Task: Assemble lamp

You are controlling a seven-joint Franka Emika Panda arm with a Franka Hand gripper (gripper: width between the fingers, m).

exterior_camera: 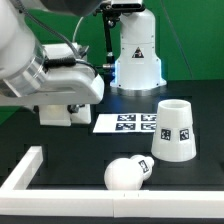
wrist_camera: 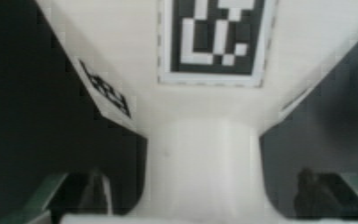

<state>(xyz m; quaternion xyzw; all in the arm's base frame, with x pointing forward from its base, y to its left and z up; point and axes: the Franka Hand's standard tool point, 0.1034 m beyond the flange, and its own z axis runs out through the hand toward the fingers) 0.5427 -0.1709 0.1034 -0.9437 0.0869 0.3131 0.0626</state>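
The lamp base [wrist_camera: 211, 90] fills the wrist view: a matte white block with a black-and-white tag, narrowing to a neck that runs between my fingers. My gripper [wrist_camera: 202, 203] grips that neck with its jaws closed on it. In the exterior view my gripper [exterior_camera: 68, 100] is low at the left, holding the base [exterior_camera: 62, 114] above the table. The rounded bulb [exterior_camera: 127, 174] lies at the front. The tapered shade [exterior_camera: 175, 130] stands at the right, wide end down.
The marker board [exterior_camera: 125, 123] lies flat between the base and the shade. A long white rail [exterior_camera: 35, 170] runs along the front left and front edge. A white tagged pedestal [exterior_camera: 136, 55] stands at the back.
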